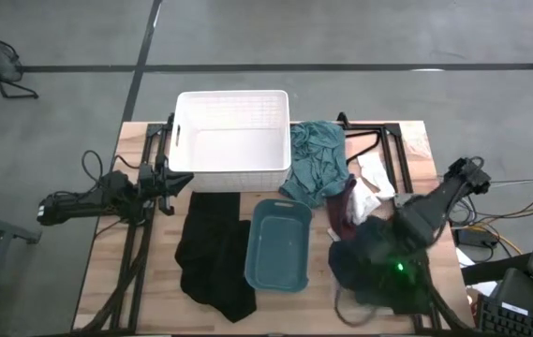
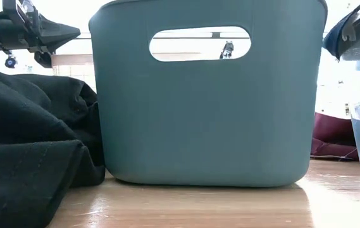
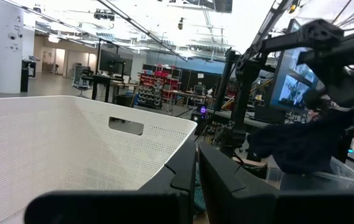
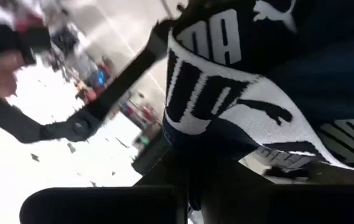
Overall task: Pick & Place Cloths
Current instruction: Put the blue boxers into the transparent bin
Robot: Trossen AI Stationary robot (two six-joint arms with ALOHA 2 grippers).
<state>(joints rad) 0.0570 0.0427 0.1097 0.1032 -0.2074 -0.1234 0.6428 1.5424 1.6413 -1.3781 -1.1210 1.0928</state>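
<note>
The navy cloth with white lettering (image 1: 376, 255) (image 4: 239, 81) is bunched under my right gripper (image 1: 403, 230) at the table's right near side; that gripper is shut on it. The left wrist view shows it (image 3: 298, 149) over a clear bin (image 3: 341, 173). The large black cloth (image 1: 214, 255) lies flat left of the teal bin (image 1: 280, 245). The teal cloth (image 1: 318, 159) rests against the white basket's right wall. The maroon cloth (image 1: 342, 212) and the small white cloth (image 1: 375, 180) lie between them. My left gripper (image 1: 167, 180) (image 3: 196, 177) waits shut beside the white basket (image 1: 233, 140). My right gripper holds the navy cloth by a bunched fold beside its white lettered band (image 4: 226, 134), pinched between the two fingers. The cloth fills the wrist view ahead of the fingers. The arm covers the contact in the high view, so I cannot tell whether the cloth is lifted clear.
A thin black wire hanger (image 1: 371, 140) lies at the far right of the table. The teal bin (image 2: 205, 95) stands in the middle near side, with black cloth (image 2: 28, 145) on its left. Cables and equipment sit beyond the table's right edge.
</note>
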